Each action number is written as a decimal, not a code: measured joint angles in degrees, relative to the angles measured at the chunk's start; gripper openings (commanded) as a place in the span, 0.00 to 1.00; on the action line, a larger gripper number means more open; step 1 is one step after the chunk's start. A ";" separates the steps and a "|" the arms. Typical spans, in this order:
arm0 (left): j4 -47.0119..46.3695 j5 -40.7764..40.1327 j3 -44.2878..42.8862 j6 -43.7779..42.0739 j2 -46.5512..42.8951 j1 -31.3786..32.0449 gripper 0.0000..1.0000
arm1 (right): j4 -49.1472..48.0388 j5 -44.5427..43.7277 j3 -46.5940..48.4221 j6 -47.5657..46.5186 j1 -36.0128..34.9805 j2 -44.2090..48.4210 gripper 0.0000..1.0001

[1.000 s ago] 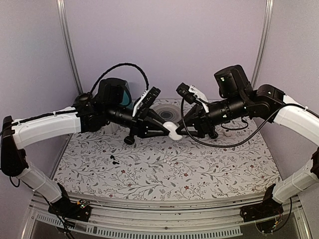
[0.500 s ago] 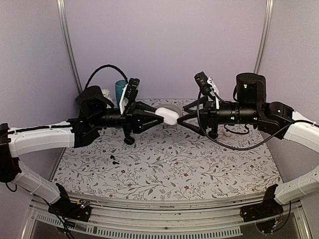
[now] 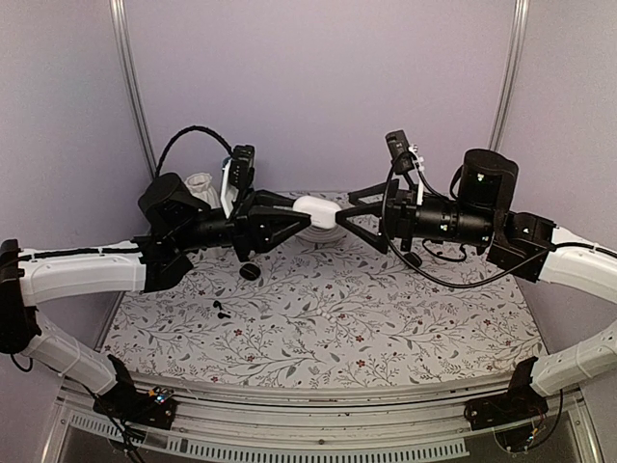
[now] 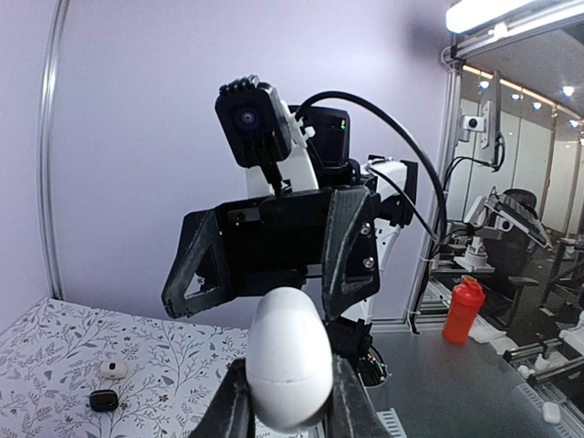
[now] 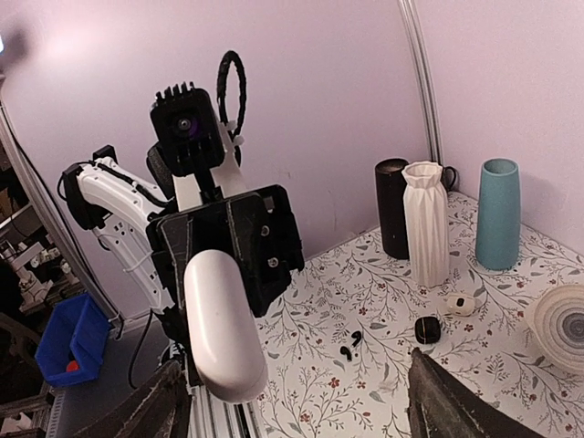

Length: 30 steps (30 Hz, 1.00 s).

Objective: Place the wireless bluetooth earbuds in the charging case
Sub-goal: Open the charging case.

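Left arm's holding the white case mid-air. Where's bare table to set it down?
Widest bare stretch: near centre and near right of the table, right of the black earbuds. Crowded: the far left, where the black cylinder, white vase and teal vase cluster; the ribbed dish takes the far middle.

Robotics lab: booth w/ alu posts (image 3: 133, 87), floral tabletop (image 3: 318, 328); office chair (image 4: 516, 208), blue bin (image 5: 53, 333) beyond.

The floral table (image 3: 386, 328) carries black earbuds (image 3: 218, 307), a black case (image 5: 426, 328) and a white case (image 5: 459, 304).
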<state>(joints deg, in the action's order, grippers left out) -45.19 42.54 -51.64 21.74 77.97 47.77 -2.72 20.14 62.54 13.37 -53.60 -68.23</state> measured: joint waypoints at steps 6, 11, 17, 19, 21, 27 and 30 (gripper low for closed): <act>-0.92 0.11 0.07 -0.02 0.00 0.24 0.00 | -1.31 -0.13 0.00 1.05 0.00 -0.52 0.83; -1.22 0.42 0.07 -0.02 -0.02 0.26 0.00 | -1.31 -1.01 0.00 1.14 0.00 -0.63 0.83; -1.18 0.76 0.07 -0.04 -0.02 0.28 0.00 | -1.29 -2.45 0.00 1.25 0.00 -0.63 0.83; -1.18 0.79 0.07 -0.04 -0.02 0.28 0.00 | -1.29 -2.84 0.00 1.29 0.00 -0.63 0.84; -1.16 0.79 0.07 -0.07 -0.02 0.28 0.00 | -1.29 -3.15 0.00 1.46 0.00 -0.63 0.84; -0.44 0.76 0.07 -0.57 -0.02 0.28 0.00 | -1.25 -3.54 0.00 2.34 0.37 -0.52 0.84; 0.57 1.62 0.07 -0.87 -0.02 0.28 0.00 | -1.42 -4.28 0.00 2.64 0.92 -0.09 0.84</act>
<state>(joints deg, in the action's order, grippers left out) -44.62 44.16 -51.57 20.86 77.95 48.05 -4.14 15.86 62.54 16.01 -52.69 -68.31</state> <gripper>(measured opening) 0.203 0.839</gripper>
